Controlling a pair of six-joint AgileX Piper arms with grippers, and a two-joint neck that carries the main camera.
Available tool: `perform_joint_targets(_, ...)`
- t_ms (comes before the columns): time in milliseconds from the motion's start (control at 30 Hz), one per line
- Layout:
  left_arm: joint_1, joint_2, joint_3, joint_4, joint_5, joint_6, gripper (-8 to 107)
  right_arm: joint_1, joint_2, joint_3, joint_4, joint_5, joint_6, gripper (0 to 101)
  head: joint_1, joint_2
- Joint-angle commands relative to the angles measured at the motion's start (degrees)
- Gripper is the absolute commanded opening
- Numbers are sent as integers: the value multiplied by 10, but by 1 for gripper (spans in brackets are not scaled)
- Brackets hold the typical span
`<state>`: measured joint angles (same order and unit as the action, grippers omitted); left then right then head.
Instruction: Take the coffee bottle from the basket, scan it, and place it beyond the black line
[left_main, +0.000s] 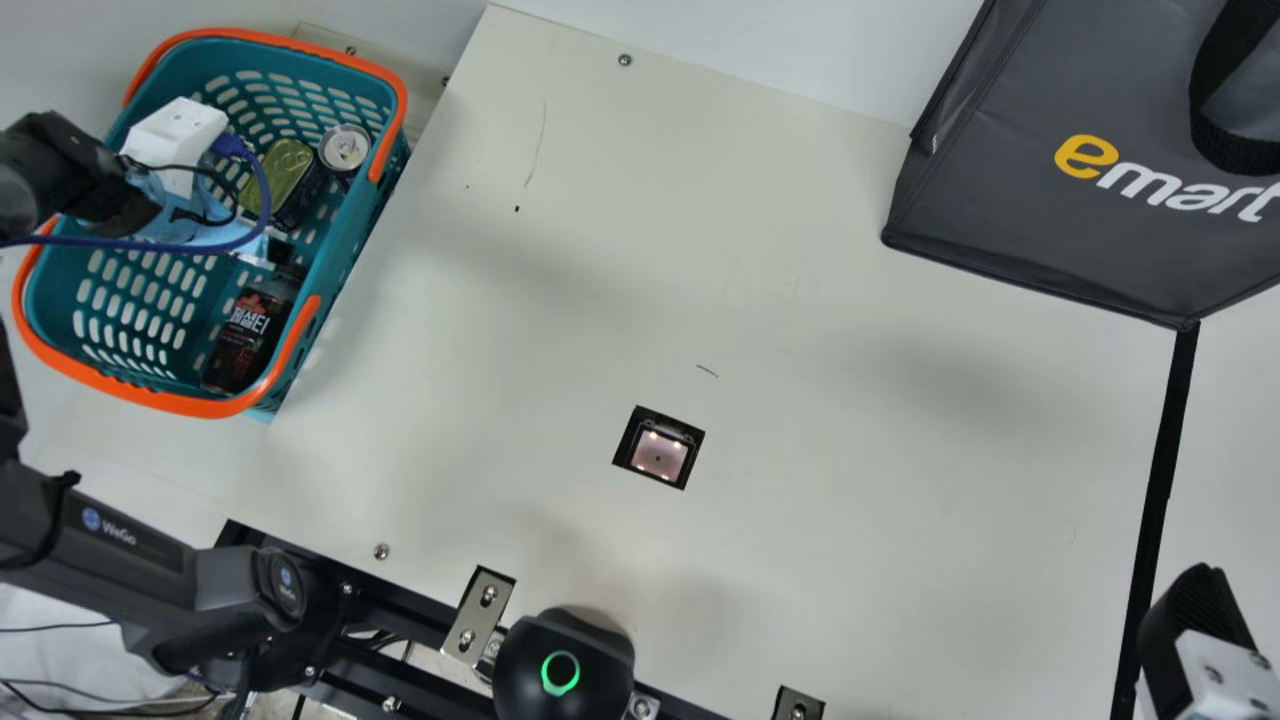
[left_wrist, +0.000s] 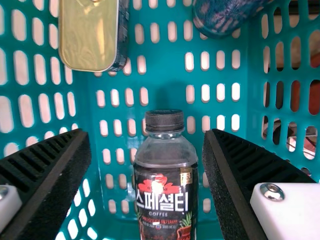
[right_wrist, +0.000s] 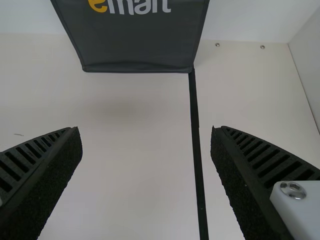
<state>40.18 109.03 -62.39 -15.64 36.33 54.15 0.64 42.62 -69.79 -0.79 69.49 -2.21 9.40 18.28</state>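
Observation:
My left gripper (left_main: 235, 235) is over the basket (left_main: 345, 265) at the main view's left, its fingers partly hidden by its wrist parts. Inside, the coffee bottle (left_main: 245, 335) lies against the basket's near right wall. In the left wrist view, my left gripper (left_wrist: 147, 152) stands open, with the dark-capped coffee bottle (left_wrist: 162, 195) between its fingers in that picture, touching neither. My right gripper (left_main: 1190, 610) is at the main view's lower right, beside the black line (left_main: 1150, 540). The right wrist view has my right gripper (right_wrist: 146, 150) open and empty above the table, the black line (right_wrist: 196, 135) below.
A flat gold-topped can (left_main: 285, 172) and a round can (left_main: 344, 148) share the basket. A square scanner window (left_main: 660, 453) is set into the table (left_main: 850, 420). The dark grey bag (left_main: 1010, 170) stands at the far right, by the black line's end.

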Motion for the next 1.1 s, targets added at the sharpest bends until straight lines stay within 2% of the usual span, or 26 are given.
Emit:
perform_joint_targets(0,-3,5,2,-1,-6,2,90,0,0,0,0,0,0,91,-15,1)
perform_joint_targets(633,-26,61,20,1,-77,-1,90,0,0,0,0,0,0,91,-15,1)
perform_joint_targets(1067,-32,88,17,-7,-91,-25,90,0,0,0,0,0,0,91,-15,1)
